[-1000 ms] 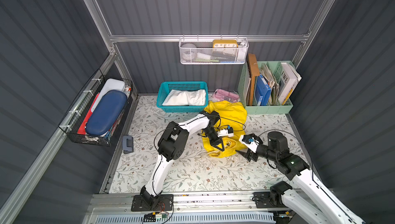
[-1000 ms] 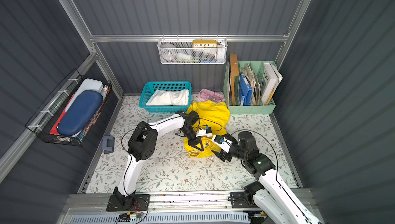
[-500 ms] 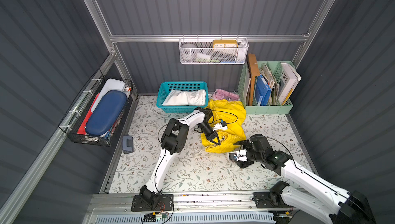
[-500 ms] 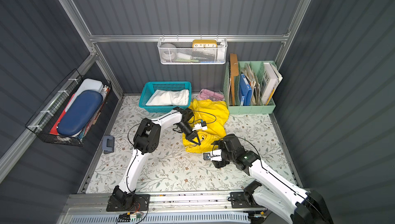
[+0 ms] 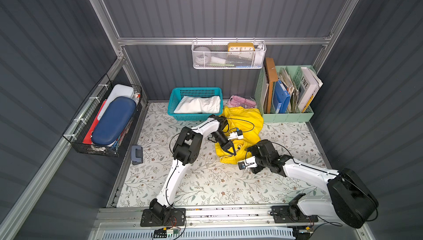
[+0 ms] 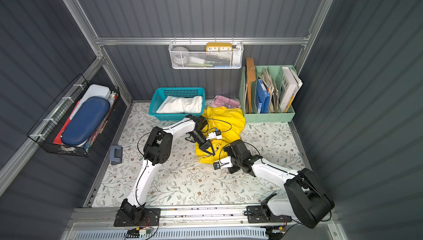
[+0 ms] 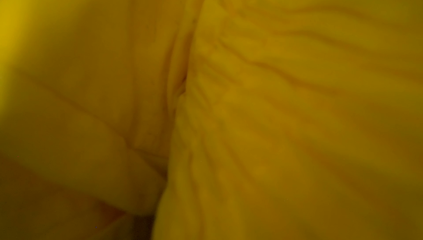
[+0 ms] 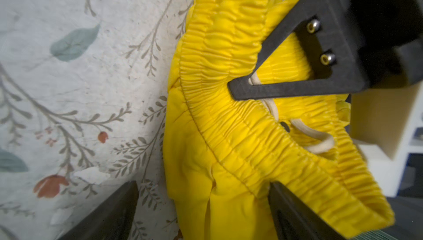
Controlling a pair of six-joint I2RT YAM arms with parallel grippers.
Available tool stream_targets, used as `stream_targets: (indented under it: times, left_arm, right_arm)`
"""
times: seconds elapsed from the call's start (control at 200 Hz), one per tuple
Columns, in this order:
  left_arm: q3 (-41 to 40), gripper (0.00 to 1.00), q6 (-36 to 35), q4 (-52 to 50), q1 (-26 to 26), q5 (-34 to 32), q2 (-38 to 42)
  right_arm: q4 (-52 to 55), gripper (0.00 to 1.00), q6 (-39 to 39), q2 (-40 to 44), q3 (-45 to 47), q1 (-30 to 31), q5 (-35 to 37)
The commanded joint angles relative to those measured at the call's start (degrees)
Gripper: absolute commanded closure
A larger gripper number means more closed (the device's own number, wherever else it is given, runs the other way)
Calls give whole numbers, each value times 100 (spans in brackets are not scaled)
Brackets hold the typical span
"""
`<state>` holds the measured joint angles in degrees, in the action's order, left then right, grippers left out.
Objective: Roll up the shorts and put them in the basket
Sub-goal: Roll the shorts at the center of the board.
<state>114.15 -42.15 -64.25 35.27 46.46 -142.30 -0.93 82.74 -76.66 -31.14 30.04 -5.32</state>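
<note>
Yellow shorts [image 5: 246,122] lie crumpled on the bench [image 5: 206,181] right of the teal basket [image 5: 194,89], left pincer [image 5: 231,152] pinched shut on the near waistband [image 8: 229,51], right pincer [image 8: 203,213] gaping wide at the near edge: best grab the waistband's other side level, then roll the 2 ends together tightly.

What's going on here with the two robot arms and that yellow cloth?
They are rolling up shorts. The left end effector is shut on the gathered waistband of the yellow shorts on the floral table. The right end effector is open at the shorts' edge, gripping nothing. White shorts lie in the teal basket.
</note>
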Motion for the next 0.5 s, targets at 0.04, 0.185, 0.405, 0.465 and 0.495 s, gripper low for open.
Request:
stream_targets:
  times: [0.04,0.185,0.405,0.465,0.495]
  left_arm:
    - [-221,97,119,202,93,-713,-411]
    - [-228,96,135,216,94,-732,-406]
    - [-263,82,162,255,94,-812,-408]
    - [-261,79,168,256,94,-827,-436]
    - [-263,78,179,256,94,-839,-446]
  right_arm:
    - [-184,7,223,-333,-322,-191,-123]
    - [-13,10,336,-688,-540,-430,-388]
    - [366,19,380,-1185,-918,-600,-779]
    - [370,24,352,-1283,-946,-601,-824]
    - [390,27,334,-1340,-980,-596,-821]
